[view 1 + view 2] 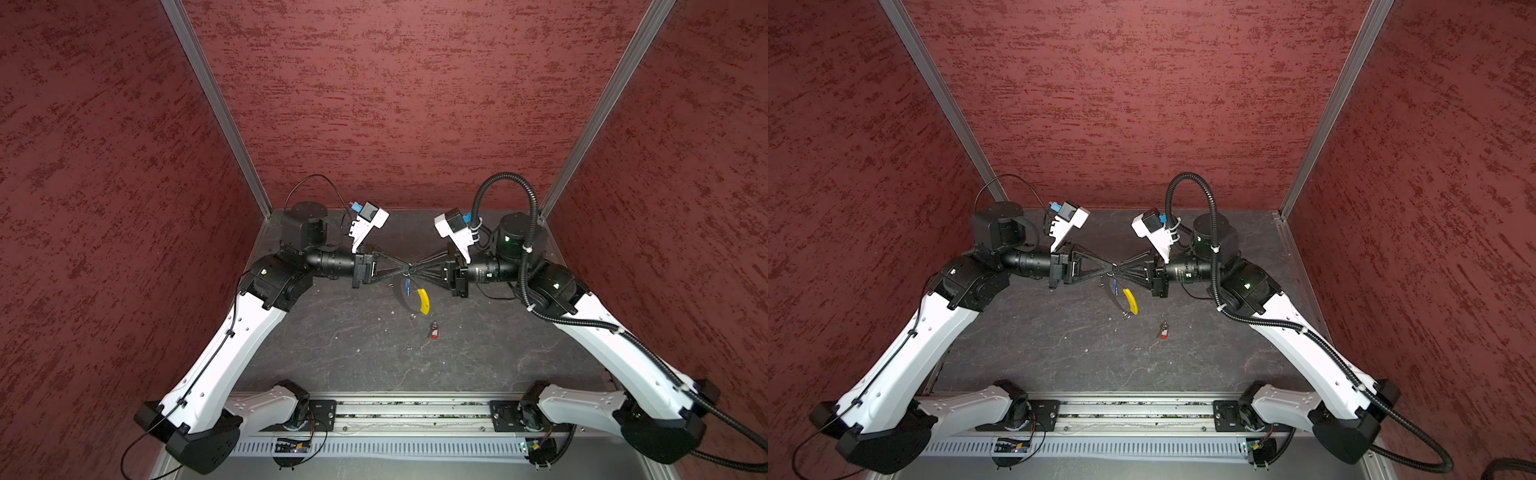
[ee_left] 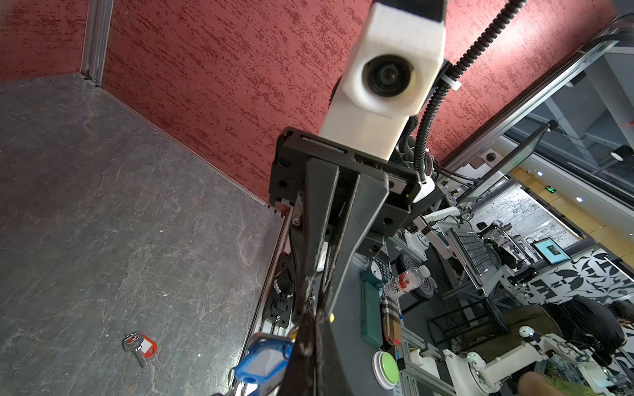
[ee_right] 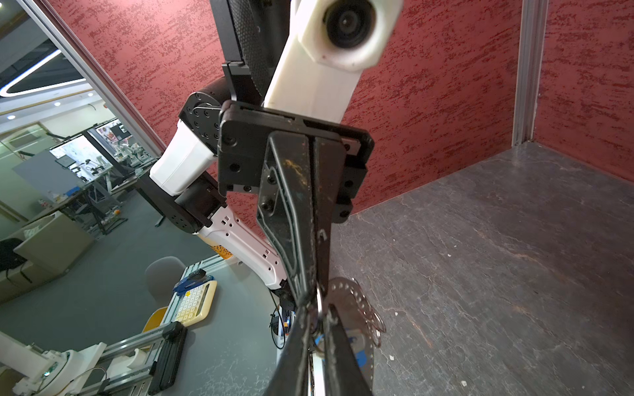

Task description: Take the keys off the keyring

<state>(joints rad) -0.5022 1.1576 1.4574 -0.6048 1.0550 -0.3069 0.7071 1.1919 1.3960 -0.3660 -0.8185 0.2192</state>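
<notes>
A keyring (image 1: 423,301), a thin black strap loop with a curved yellow section, hangs above the middle of a dark table (image 1: 332,353) in both top views. The blue-tagged key (image 1: 407,286) dangles on it. The red-tagged key (image 1: 434,331) lies flat on the table (free of the loop), near it at five o'clock. The left gripper (image 1: 404,270), reaching in from nine o'clock, is clamped fully closed on the keyring's top. The right gripper (image 1: 414,270), from three o'clock, meets it tip to tip, jaws barely parted; whether it grips cannot be told.
</notes>
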